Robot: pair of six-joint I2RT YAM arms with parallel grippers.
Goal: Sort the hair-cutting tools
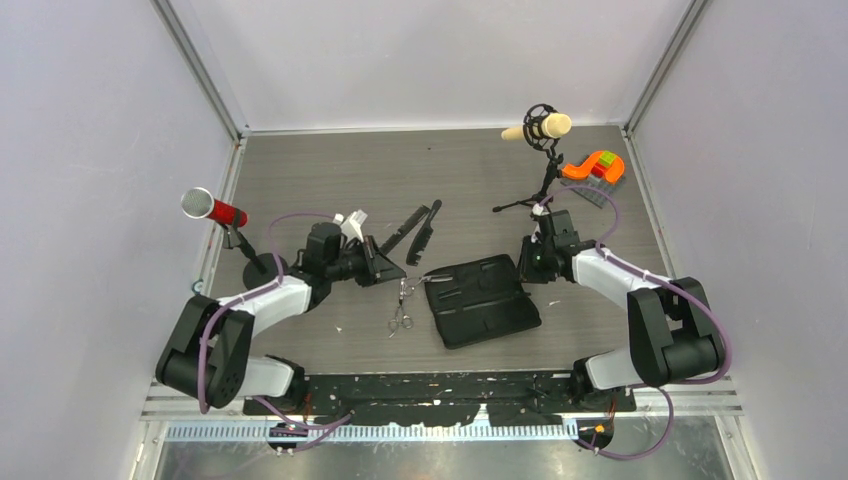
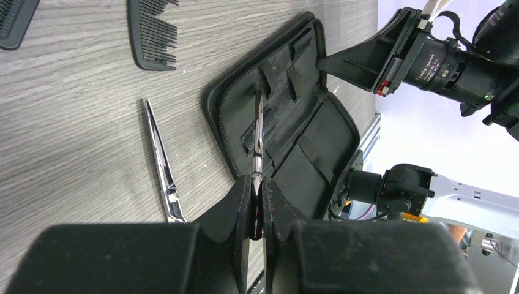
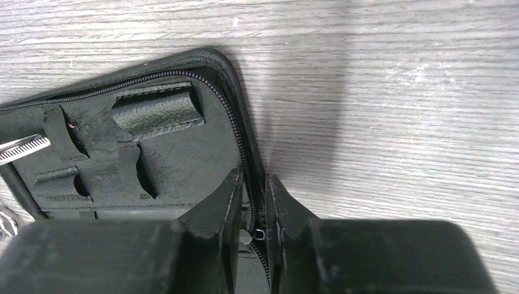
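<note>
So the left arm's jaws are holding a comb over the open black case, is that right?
Not quite: those jaws hold a pair of scissors, not a comb. The left wrist view shows the blades reaching over the open black case.

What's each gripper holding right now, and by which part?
Left gripper holds one pair of scissors below the blades, tips toward the case. Right gripper pinches the case's zippered rim.
</note>
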